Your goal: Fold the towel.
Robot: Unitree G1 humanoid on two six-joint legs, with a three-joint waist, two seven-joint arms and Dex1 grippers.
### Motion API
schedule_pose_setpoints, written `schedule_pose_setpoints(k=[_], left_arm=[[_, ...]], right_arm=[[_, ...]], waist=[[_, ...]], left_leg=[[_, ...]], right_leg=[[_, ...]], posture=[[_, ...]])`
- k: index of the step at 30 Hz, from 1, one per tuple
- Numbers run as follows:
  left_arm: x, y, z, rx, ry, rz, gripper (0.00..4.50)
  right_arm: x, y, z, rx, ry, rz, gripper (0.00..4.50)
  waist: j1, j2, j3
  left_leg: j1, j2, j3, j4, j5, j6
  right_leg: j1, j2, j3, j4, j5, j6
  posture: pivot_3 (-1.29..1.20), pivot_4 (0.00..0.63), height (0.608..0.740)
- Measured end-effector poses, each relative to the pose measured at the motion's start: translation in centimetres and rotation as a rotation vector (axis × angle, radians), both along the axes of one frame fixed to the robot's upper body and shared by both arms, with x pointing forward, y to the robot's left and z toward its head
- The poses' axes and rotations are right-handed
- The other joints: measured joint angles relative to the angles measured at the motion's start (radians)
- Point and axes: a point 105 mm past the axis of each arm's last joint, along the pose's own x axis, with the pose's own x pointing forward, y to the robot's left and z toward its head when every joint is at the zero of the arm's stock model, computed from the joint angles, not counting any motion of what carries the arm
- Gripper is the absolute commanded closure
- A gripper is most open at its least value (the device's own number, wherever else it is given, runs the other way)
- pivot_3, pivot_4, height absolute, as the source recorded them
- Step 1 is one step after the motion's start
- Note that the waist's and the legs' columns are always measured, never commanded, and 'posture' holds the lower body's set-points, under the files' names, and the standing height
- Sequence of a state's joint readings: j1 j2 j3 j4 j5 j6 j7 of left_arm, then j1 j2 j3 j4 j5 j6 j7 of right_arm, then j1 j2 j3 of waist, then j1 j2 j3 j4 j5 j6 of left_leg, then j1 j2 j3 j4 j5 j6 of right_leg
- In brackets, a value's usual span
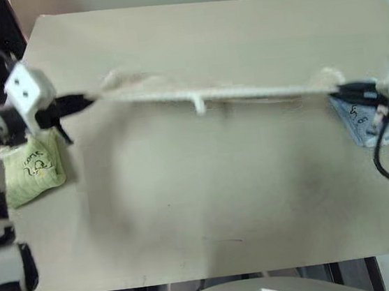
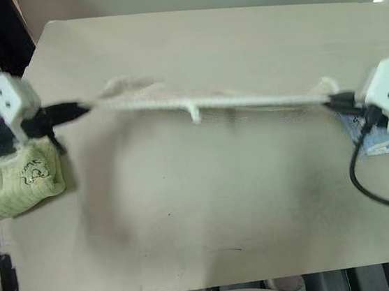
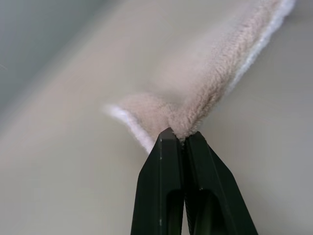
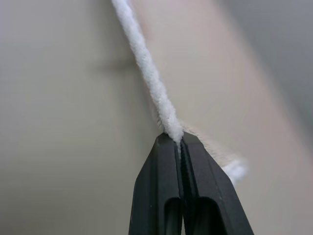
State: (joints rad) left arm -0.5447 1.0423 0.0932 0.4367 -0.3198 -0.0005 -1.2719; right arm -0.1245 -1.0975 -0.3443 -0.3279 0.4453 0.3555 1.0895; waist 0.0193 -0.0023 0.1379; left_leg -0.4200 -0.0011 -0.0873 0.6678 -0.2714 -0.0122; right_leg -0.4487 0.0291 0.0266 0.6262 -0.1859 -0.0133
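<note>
The beige towel [image 1: 224, 94] hangs stretched edge-on above the table, a taut band running from left to right, its small white loop tag [image 1: 199, 105] dangling near the middle. My left gripper [image 1: 91, 100] is shut on the towel's left corner [image 3: 178, 125]. At the other end my right gripper [image 1: 334, 90] is shut on the right corner, where the white edging [image 4: 161, 105] runs straight out from the black fingers. Both hands hold the cloth raised off the tabletop.
A light green embroidered towel [image 1: 34, 167] lies folded at the table's left edge, under my left hand. A light blue folded towel [image 1: 364, 122] sits at the right edge, below my right hand. The beige table [image 1: 208, 207] spreads wide beneath the hanging cloth.
</note>
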Motion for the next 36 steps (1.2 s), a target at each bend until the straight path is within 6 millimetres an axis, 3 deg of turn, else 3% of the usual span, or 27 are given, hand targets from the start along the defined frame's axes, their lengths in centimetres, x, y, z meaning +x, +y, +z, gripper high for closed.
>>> schedule_pose_setpoints(k=[2, 5, 7, 10, 12, 22, 25, 29, 36], left_arm=[[-1.3, 0.2, -0.9, -0.005, 0.079, -0.015, 4.5], [-2.3, 0.7, -0.7, 0.002, 0.107, -0.009, 4.5], [-2.8, 1.0, -1.0, 0.011, 0.137, -0.001, 4.5], [-3.2, 1.1, -1.4, 0.011, 0.16, -0.004, 4.5], [-3.3, 1.3, -1.8, 0.035, 0.165, -0.006, 4.5], [1.4, 0.6, -3.2, 0.128, 0.09, 0.06, 4.5], [2.7, 0.3, -3.6, 0.15, 0.081, 0.067, 4.5], [5.4, -0.9, -3.4, 0.183, 0.027, 0.102, 4.5], [7.9, -1.6, -4.2, 0.265, -0.019, 0.162, 4.5]], right_arm=[[-1.2, 0.2, -0.8, 0.02, 0.096, 0.019, 4.49], [-2.5, 0.7, -1.6, 0.032, 0.187, 0.051, 4.49], [-3.4, 1.1, -2.3, 0.037, 0.261, 0.079, 4.49], [-3.7, 1.1, -2.4, 0.039, 0.286, 0.087, 4.49], [-4.0, 1.3, -3.1, 0.042, 0.319, 0.095, 4.49], [-2.5, 2.3, -6.0, 0.04, 0.395, 0.1, 4.49], [-1.2, 2.1, -6.4, 0.039, 0.384, 0.064, 4.49], [2.4, 1.2, -6.9, 0.009, 0.314, -0.044, 4.49], [5.7, 1.0, -7.7, -0.046, 0.275, -0.115, 4.49]], waist=[[0.001, 0.0, 0.0], [0.007, 0.0, 0.0], [0.007, 0.0, 0.0], [0.0, 0.0, 0.0], [-0.007, 0.0, 0.0], [-0.007, 0.0, 0.0], [-0.008, 0.0, 0.0], [-0.007, 0.0, 0.0], [-0.006, 0.0, 0.0]], left_leg=[[0.001, 0.0, 0.0, 0.004, 0.0, 0.0], [0.005, 0.0, -0.001, 0.009, 0.0, 0.001], [0.01, 0.0, -0.001, 0.009, -0.006, 0.013], [0.019, 0.0, -0.001, 0.012, 0.0, 0.013], [0.02, -0.001, -0.001, 0.013, 0.004, 0.014], [0.016, -0.002, -0.002, 0.014, 0.014, 0.017], [0.015, -0.002, -0.002, 0.014, 0.014, 0.017], [0.011, -0.002, -0.003, 0.015, 0.014, 0.018], [0.006, -0.002, -0.003, 0.014, 0.014, 0.018]], right_leg=[[0.0, 0.0, 0.0, 0.0, 0.0, 0.0], [0.004, 0.0, 0.0, 0.006, 0.001, -0.002], [0.008, 0.0, 0.001, 0.007, 0.003, -0.004], [0.016, 0.0, 0.001, 0.008, 0.004, -0.016], [0.018, 0.0, 0.002, 0.008, 0.005, -0.012], [0.016, 0.0, 0.002, 0.008, 0.013, -0.006], [0.016, 0.0, 0.002, 0.006, 0.02, -0.007], [0.015, 0.0, 0.003, 0.0, 0.028, 0.0], [0.009, 0.0, 0.002, 0.0, 0.029, 0.001]], posture=[[0.0, 0.15, 0.74], [0.0, 0.15, 0.74], [0.0, 0.15, 0.74], [0.0, 0.15, 0.74], [0.0, 0.15, 0.74], [0.0, 0.15, 0.74], [0.0, 0.15, 0.74], [0.0, 0.15, 0.74], [0.0, 0.15, 0.74]])
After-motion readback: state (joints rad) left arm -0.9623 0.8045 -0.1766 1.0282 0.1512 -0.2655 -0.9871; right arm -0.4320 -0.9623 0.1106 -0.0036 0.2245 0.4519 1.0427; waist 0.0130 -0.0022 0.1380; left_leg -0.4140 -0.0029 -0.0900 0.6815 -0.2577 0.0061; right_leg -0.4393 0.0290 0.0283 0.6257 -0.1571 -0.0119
